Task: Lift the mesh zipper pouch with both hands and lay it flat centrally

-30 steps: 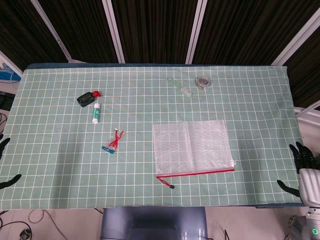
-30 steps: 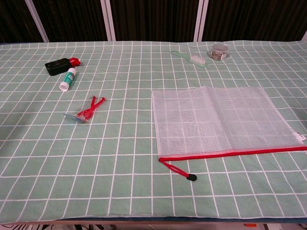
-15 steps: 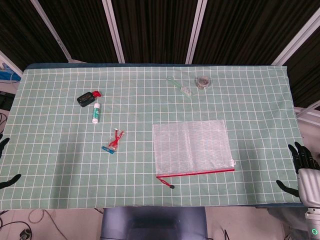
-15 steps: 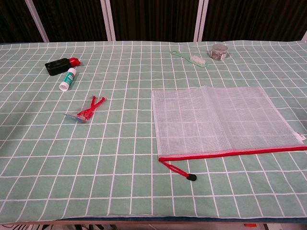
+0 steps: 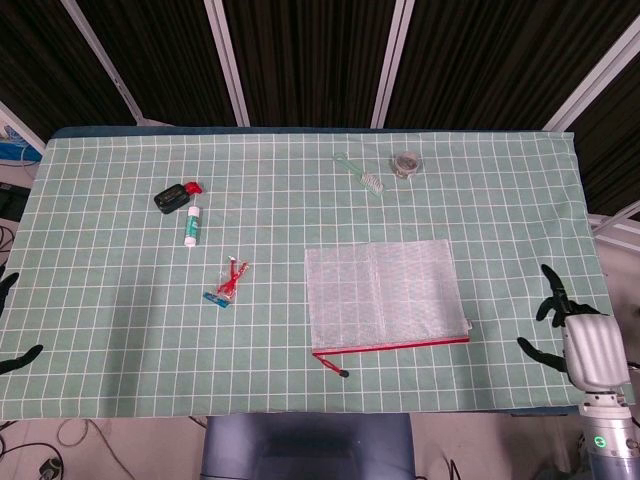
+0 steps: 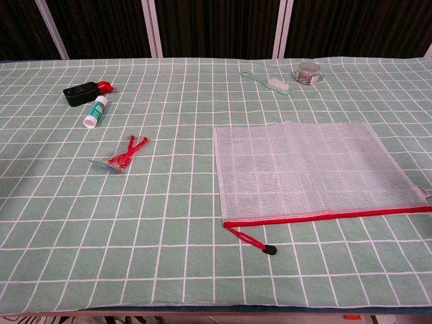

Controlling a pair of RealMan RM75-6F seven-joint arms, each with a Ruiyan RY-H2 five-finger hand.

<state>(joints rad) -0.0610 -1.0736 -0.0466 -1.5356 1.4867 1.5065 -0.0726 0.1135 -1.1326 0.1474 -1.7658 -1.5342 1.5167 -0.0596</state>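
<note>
Mesh zipper pouch (image 5: 387, 294) lies flat on the green checked tablecloth (image 5: 120, 290), right of the table's middle, its red zipper edge (image 6: 324, 215) along the near side and the red pull cord with black tab (image 6: 268, 250) trailing off the near-left corner. Right hand (image 5: 578, 338) sits over the table's near-right corner, fingers spread apart, holding nothing, well apart from the pouch; it shows only in the head view. Left hand (image 5: 12, 335) barely enters at the far left edge: dark fingertips only, apart from one another, nothing between them, though most of the hand is cut off. On the left half: a black and red device (image 5: 175, 196) with a white glue stick (image 5: 192, 226) just beside it, and nearer, a small red and blue packet (image 5: 229, 283). At the far side: a pale green brush (image 5: 362, 177) and a small round jar (image 5: 405, 163) near each other.
</note>
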